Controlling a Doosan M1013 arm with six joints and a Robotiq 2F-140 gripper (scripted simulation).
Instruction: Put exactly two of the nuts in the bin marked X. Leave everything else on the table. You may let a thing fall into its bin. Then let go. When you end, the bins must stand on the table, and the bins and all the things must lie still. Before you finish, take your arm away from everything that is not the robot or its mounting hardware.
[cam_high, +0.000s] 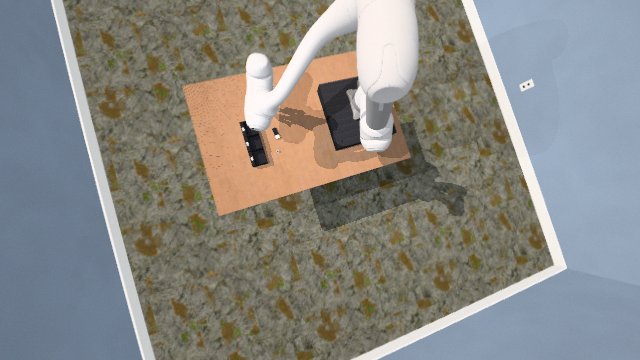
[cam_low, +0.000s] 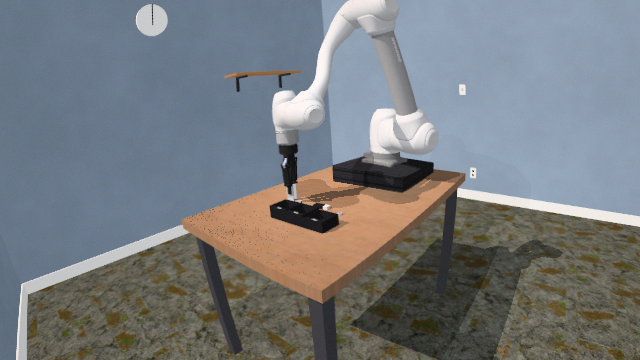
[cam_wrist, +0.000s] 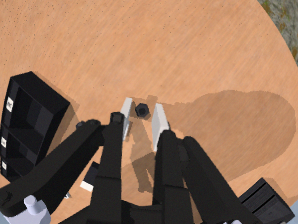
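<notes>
A small dark six-sided nut (cam_wrist: 142, 110) lies on the table, seen between the two pale fingertips in the wrist view. My gripper (cam_wrist: 142, 110) (cam_low: 292, 193) points down, partly open, with a gap on both sides of the nut. Its tips are low over the table behind the bins; their exact height is unclear. The black row of three joined bins (cam_wrist: 56, 116) (cam_low: 300, 218) stands on the table, left of the gripper in the wrist view. Its small white labels are too small to read surely. Bin contents are not clear. No other nut can be made out surely.
A black-and-white piece (cam_high: 276, 133) (cam_wrist: 87, 185) lies beside the bins. A tiny pale piece (cam_high: 278, 151) (cam_low: 340, 213) lies near it. The black base block (cam_high: 340, 120) (cam_low: 367, 176) under the arm stands farther back on the table (cam_high: 230, 185).
</notes>
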